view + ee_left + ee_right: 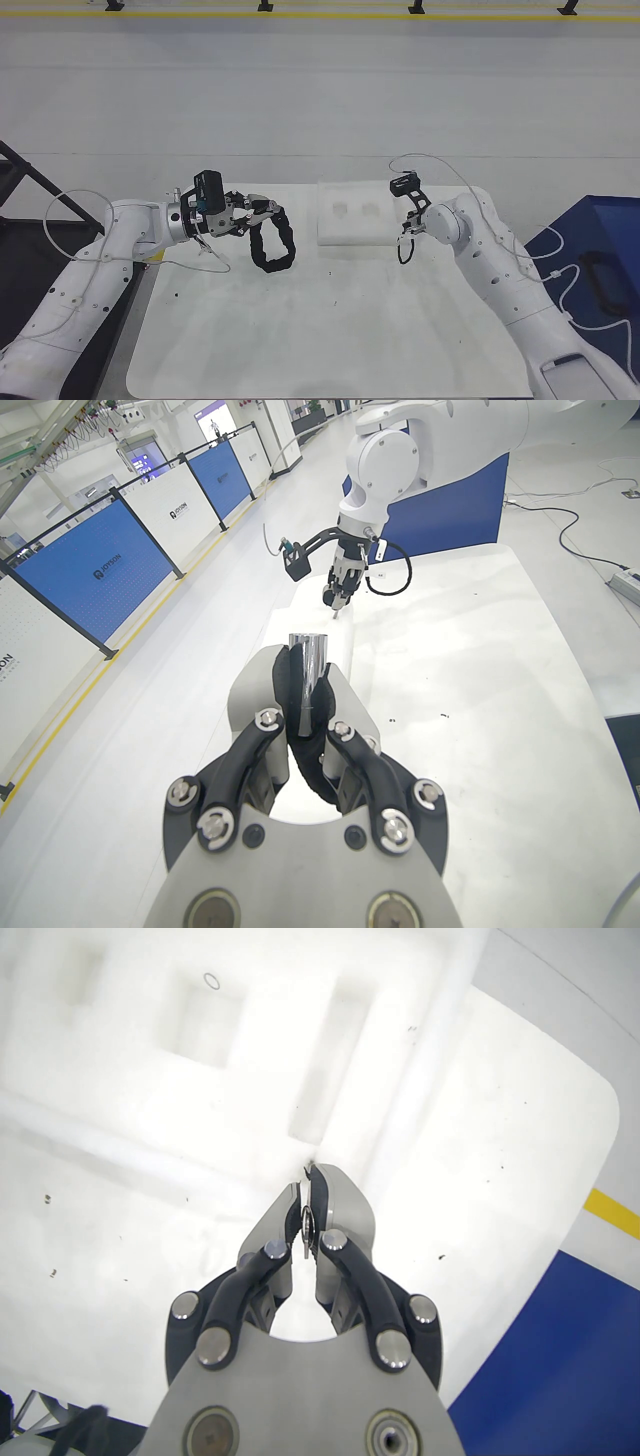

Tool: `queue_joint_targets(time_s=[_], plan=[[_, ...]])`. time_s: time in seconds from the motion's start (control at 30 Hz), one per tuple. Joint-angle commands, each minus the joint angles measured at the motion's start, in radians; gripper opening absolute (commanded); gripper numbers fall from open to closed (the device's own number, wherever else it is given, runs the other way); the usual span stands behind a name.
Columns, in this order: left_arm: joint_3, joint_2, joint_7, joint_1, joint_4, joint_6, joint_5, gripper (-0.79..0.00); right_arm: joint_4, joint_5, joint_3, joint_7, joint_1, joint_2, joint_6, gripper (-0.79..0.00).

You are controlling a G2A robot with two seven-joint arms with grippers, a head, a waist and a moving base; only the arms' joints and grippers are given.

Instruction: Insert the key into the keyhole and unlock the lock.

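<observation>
Left pincer [304, 666] clamped on lock [313, 657] chrome barrel, black cable loop [276, 246] hanging over bench [350, 330]. Right pincer [306, 1184] closed on key [306, 1224], beside white foam tray [352, 236]. Lock, key well apart.

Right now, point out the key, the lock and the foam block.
key [306, 1228], right wrist view, on its metal edge.
lock [311, 670], left wrist view, on its chrome cylinder.
foam block [355, 232], top view, on its bare front part.

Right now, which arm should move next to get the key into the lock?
Right. The right arm's fingers pinch the key, while the left arm's fingers hold the lock, its chrome cylinder end aimed toward the right arm.
</observation>
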Motion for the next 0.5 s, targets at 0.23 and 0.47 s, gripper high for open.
queue_joint_targets(time_s=[0.23, 0.47], plan=[[0.000, 0.000, 0.000, 0.000, 0.000, 0.000, 0.000, -0.785, 0.003, 0.036, -0.002, -0.016, 0.001, -0.010, -0.023, -0.785], [0.000, 0.000, 0.000, 0.000, 0.000, 0.000, 0.000, -0.785, -0.173, 0.116, 0.040, 0.073, -0.034, 0.001, -0.085, -0.785]])
